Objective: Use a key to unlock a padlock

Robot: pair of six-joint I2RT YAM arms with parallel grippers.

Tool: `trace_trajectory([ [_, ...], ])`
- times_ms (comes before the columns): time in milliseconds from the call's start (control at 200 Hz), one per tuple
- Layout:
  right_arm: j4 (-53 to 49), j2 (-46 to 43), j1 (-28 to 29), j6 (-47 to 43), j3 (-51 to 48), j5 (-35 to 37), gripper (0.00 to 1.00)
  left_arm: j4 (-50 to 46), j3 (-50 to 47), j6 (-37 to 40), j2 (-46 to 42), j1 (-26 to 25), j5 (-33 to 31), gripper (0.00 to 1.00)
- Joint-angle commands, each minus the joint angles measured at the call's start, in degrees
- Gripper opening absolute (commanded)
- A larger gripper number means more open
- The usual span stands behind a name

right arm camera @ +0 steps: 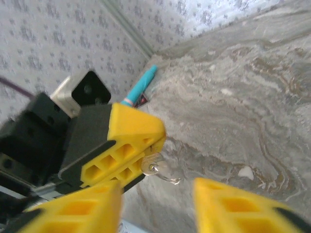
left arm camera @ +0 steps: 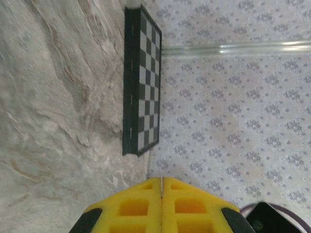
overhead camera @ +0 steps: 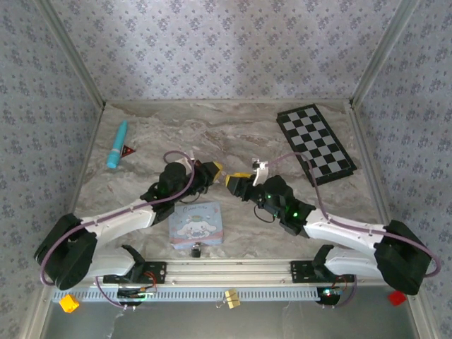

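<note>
My left gripper [overhead camera: 216,169] has its yellow fingers pressed shut [left arm camera: 162,180]. In the right wrist view a small silvery key [right arm camera: 156,167] with a thin ring sticks out from the tip of the left gripper [right arm camera: 163,141], held above the marble table. My right gripper [right arm camera: 155,204] is open, its two yellow fingers spread either side of the key and just short of it. From above, the right gripper [overhead camera: 236,181] faces the left one tip to tip. The tiny black padlock [overhead camera: 195,248] lies at the near edge of the pale blue cartoon tin [overhead camera: 197,220], apart from both grippers.
A folded chessboard [overhead camera: 314,141] [left arm camera: 141,82] lies at the back right. A teal pen [overhead camera: 117,143] [right arm camera: 141,87] and a small red-and-black triangle piece [overhead camera: 128,150] lie at the back left. Patterned walls enclose the table on three sides.
</note>
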Motion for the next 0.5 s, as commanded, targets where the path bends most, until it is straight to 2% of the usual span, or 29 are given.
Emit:
trace_trajectory([
  [0,2.29,-5.18,-2.65,4.24,-3.15,1.53,0.76,-7.70,2.09,9.54,-6.21,1.42,-6.47,0.00],
  [70,8.36,-6.48,-3.81,9.71,-6.52,1.06,0.85,-10.81,3.00,16.58,-8.68,1.30,-10.84,0.00],
  [130,14.17,-5.72,-3.35,12.16,-8.05,0.46,0.86,-10.99,3.10,20.29,-10.02,1.54,-13.03,0.00],
  [205,15.52,-4.22,-2.53,14.72,-7.05,-1.21,0.87,-7.53,2.55,25.03,-10.89,1.48,-14.23,0.00],
  [265,18.62,-2.60,-1.84,16.70,-6.81,-1.76,0.88,-4.63,2.39,27.56,-10.83,1.31,-13.90,0.00],
  [335,28.69,0.63,-1.01,17.54,-7.96,-2.44,0.89,0.34,2.16,30.14,-9.95,0.83,-11.72,0.00],
  [495,43.29,8.15,-1.24,17.41,-6.68,-10.94,0.90,11.52,1.34,34.54,-7.23,-2.74,-8.23,0.00],
])
